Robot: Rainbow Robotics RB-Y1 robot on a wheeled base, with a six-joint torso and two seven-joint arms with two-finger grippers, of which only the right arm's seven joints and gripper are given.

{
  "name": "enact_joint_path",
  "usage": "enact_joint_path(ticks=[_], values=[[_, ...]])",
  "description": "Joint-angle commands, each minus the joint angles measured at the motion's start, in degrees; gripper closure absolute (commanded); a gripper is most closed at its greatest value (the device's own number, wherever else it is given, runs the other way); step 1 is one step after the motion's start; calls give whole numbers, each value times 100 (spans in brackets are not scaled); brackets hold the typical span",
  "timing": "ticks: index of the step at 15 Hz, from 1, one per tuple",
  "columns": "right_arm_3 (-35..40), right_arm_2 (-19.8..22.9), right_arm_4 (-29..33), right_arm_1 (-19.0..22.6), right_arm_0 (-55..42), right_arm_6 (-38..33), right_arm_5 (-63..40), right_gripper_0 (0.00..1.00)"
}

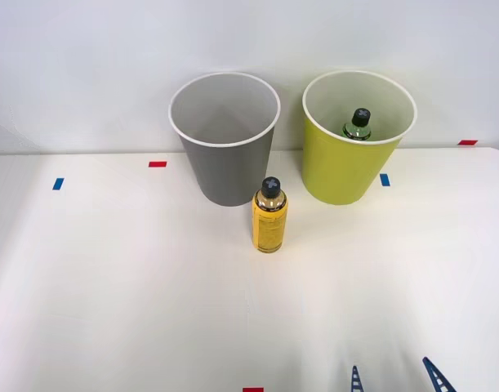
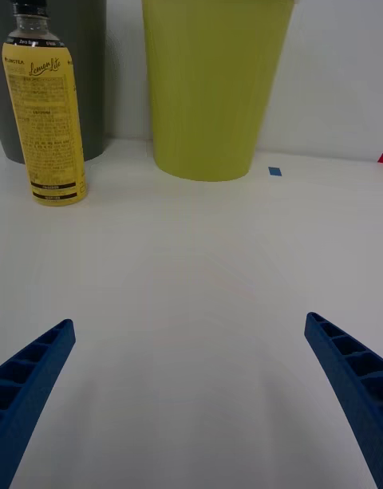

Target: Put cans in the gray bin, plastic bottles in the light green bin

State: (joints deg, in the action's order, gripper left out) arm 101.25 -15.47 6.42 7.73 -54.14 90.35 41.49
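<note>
End effector (image 1: 396,380) low over the near edge of the counter (image 1: 110,310), fingers (image 2: 36,373) spread wide, nothing between them. Yellow bottle (image 1: 269,216) stands upright ahead of it and off to its left, just in front of the gray bin (image 1: 224,139), close to the wall and perhaps touching; cannot tell which. Green bin (image 1: 355,147) is ahead, slightly left of straight on, with the green bottle (image 1: 359,122) already inside. Gray bin looks empty; no can on the counter.

Step in hand, as I judge it: fetch the yellow bottle for the green bin.

Notes for doing it well:
- Shift left first, then advance, so the bottle ends up centred between the fingers.
- Close on the label body, below the cap (image 2: 30,1); the bottle is tall and narrow, so a one-sided touch could tip it against the gray bin.
- Lift above the green rim before crossing over.
</note>
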Motion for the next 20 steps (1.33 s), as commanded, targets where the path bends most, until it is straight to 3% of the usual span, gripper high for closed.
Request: enact_joint_path(ticks=[1, 20], values=[[0, 0, 0, 0, 0, 0, 0, 0], [0, 0, 0, 0, 0, 0, 0, 0]])
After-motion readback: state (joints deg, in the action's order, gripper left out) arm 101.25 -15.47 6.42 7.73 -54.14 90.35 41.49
